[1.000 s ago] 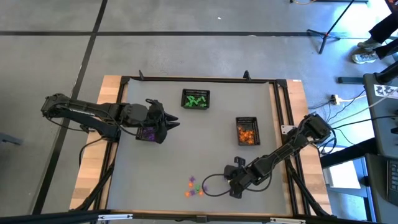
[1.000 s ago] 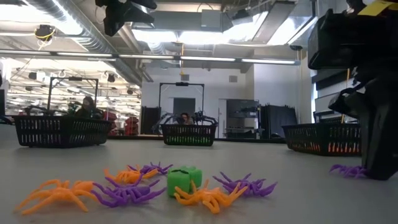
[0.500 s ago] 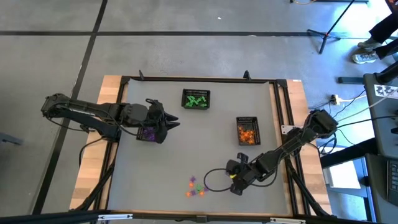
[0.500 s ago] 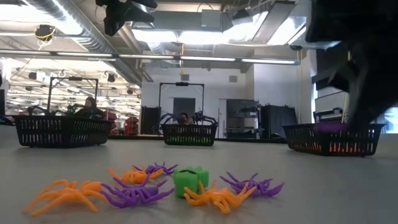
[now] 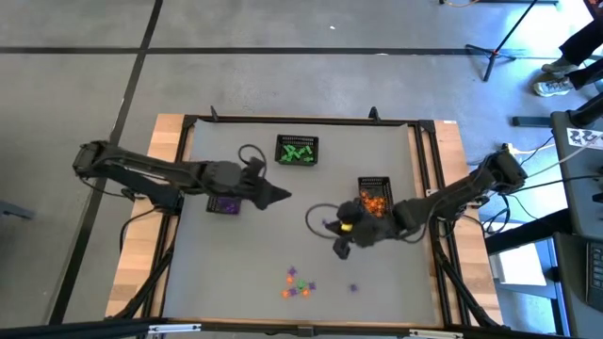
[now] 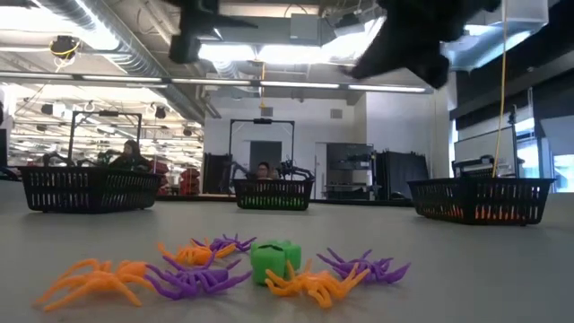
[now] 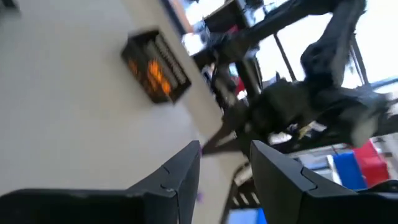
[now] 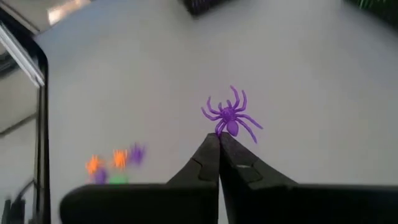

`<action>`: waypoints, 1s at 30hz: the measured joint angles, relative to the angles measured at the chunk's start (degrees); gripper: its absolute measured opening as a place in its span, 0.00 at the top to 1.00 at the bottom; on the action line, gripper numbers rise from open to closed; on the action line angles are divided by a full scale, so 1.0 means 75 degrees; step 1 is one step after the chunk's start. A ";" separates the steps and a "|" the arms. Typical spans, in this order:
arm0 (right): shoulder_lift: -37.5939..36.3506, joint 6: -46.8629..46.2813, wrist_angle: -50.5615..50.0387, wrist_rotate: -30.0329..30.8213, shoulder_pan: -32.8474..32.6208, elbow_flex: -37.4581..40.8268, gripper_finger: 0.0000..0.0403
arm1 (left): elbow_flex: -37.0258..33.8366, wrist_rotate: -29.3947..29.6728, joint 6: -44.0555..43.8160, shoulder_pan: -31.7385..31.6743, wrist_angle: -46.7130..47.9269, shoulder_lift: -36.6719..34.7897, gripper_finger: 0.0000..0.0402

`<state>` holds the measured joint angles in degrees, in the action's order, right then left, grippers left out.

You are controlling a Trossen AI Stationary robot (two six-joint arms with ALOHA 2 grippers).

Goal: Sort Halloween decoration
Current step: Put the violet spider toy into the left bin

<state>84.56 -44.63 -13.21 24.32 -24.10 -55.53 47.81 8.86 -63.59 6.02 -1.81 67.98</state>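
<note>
The purple spider (image 8: 231, 116), 1 piece of the Halloween decoration, is pinched by a leg at the tips of the right gripper (image 8: 219, 138), whose fingers are pressed together on it; the body and remaining legs project forward past the fingertips, clear of the table (image 5: 245, 245). In the high view the right gripper (image 5: 341, 229) sits at table centre-right, just beside the basket of orange pieces (image 5: 375, 198). The basket holding purple pieces (image 5: 224, 203) lies well apart across the table, on the left-arm side, so the held spider's likely destination lies away from the right gripper toward the left arm. The left gripper (image 5: 274, 196) hovers near that basket with its fingers (image 7: 180, 180) apart and nothing between them; it is the nearer arm to the purple basket. The basket of green pieces (image 5: 296, 151) stands at the far edge. The unsorted cluster (image 6: 224, 265) of purple, orange and green trinkets remains near the front edge, along with 1 stray purple piece (image 5: 353, 287) to its right.
</note>
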 joint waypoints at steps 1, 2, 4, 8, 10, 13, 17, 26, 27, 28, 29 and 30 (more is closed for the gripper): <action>-0.0013 0.0182 0.0114 0.0006 0.0102 -0.0018 1.00 | 0.0000 -0.0206 -0.0218 -0.0067 -0.0071 0.0186 0.67; -0.0016 0.0365 0.0121 0.0011 0.0198 -0.0090 1.00 | 0.0000 -0.0428 -0.0431 -0.0120 -0.0143 0.0366 0.67; -0.0016 0.0716 0.0119 0.0016 0.0333 -0.0282 1.00 | -0.0006 -0.0812 -0.0899 -0.0185 -0.0269 0.0725 0.67; -0.0016 0.1392 0.0087 0.0026 0.0596 -0.0637 1.00 | -0.0009 -0.1271 -0.1317 -0.0225 -0.1174 0.1345 0.67; -0.0013 0.1533 -0.0070 0.0078 0.0699 -0.0784 1.00 | -0.0006 -0.1286 -0.1378 -0.0220 -0.1700 0.1577 0.67; -0.0016 0.1619 -0.0154 0.0085 0.0827 -0.0875 1.00 | -0.0009 -0.1098 -0.1510 -0.0219 -0.2454 0.1820 0.67; -0.0013 0.1619 -0.0269 0.0092 0.0833 -0.0872 1.00 | 0.0003 -0.0975 -0.1507 -0.0239 -0.2942 0.1938 0.67; -0.0013 0.1627 0.0167 0.0207 0.0825 -0.0869 1.00 | 0.0000 -0.0891 -0.1471 -0.0239 -0.2637 0.1959 0.67; -0.0013 0.1624 0.0191 0.0226 0.0825 -0.0869 1.00 | -0.0002 -0.0885 -0.1452 -0.0239 -0.2617 0.1959 0.67; -0.0013 0.1624 0.0198 0.0239 0.0825 -0.0869 1.00 | -0.0003 -0.0881 -0.1448 -0.0239 -0.2611 0.1959 0.67; -0.0013 0.1624 0.0196 0.0258 0.0825 -0.0869 1.00 | -0.0003 -0.0873 -0.1448 -0.0239 -0.2615 0.1959 0.67; -0.0013 0.1624 0.0194 0.0273 0.0825 -0.0869 1.00 | -0.0003 -0.0854 -0.1445 -0.0239 -0.2620 0.1959 0.67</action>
<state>84.47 -32.45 -11.76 26.37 -17.91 -62.04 47.79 2.45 -74.43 4.23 -21.45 82.67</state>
